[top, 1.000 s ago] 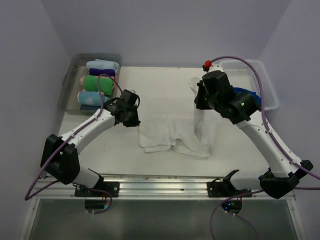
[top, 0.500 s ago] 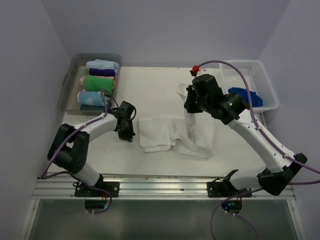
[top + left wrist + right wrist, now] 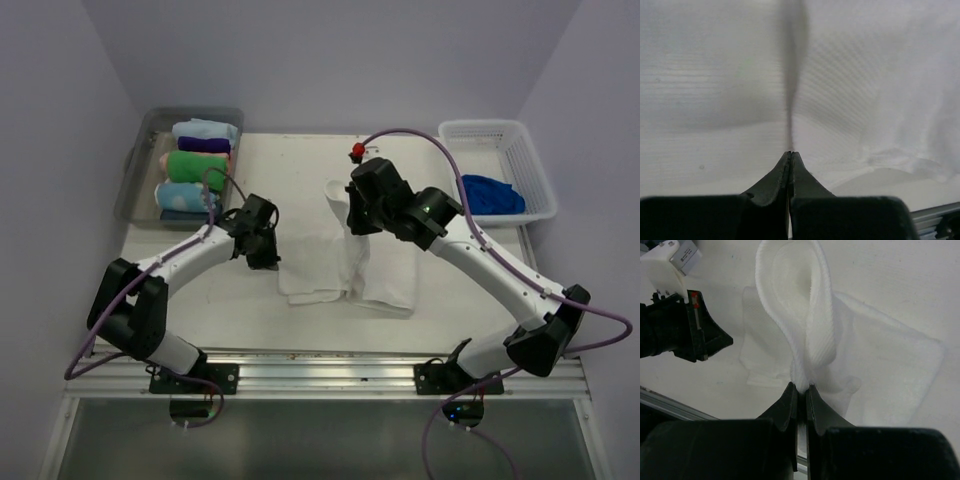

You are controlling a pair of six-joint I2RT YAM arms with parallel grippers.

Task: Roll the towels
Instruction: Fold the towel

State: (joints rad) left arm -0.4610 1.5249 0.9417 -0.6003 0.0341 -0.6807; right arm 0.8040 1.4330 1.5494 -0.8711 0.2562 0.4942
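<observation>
Drooping limp and light, white towel (image 3: 320, 270) loops ahead of right gripper (image 3: 801, 386), pinched shut on its fold, while left gripper (image 3: 790, 153) is shut on nothing near the edge

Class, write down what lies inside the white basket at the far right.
A crumpled blue towel lies in the white basket. Anything beneath it is covered.

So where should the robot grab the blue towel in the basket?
Probably from straight above, pinching a raised fold near the middle of the blue towel. It lies crumpled inside the white basket, whose walls block any sideways approach.
</observation>
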